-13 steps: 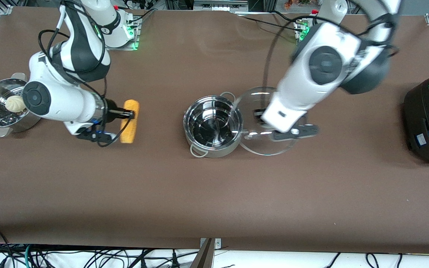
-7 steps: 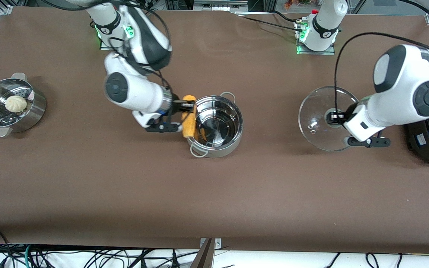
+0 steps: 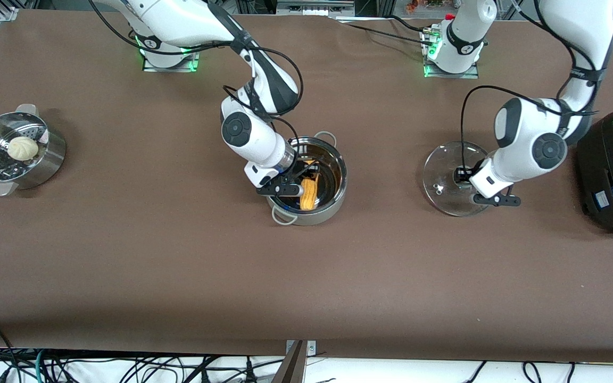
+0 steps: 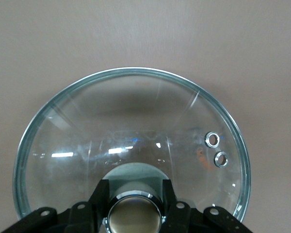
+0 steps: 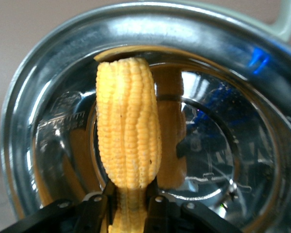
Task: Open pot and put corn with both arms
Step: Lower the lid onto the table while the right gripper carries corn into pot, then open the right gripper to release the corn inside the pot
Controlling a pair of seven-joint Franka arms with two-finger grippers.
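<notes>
Corn [image 3: 308,193] is inside the open pot [image 3: 333,199] mid-table in front view, right gripper [image 3: 306,178] dipped into the pot. Left gripper [image 3: 463,175] sits on the lid [image 3: 439,183], beside the pot toward the left arm's end. Left wrist: fingers [image 4: 99,194] clamp the lid knob [image 4: 133,213]. Right wrist: fingers [image 5: 153,204] pinch the corn [image 5: 128,145] over the pot floor [image 5: 223,160]

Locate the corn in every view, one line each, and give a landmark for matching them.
Front view: the corn is inside the pot, held by the right gripper.
Left wrist view: not in it; only the glass lid and the left gripper on its knob.
Right wrist view: the corn fills the middle, over the pot's bottom.
Shared landmark: the pot's shiny rim.
</notes>
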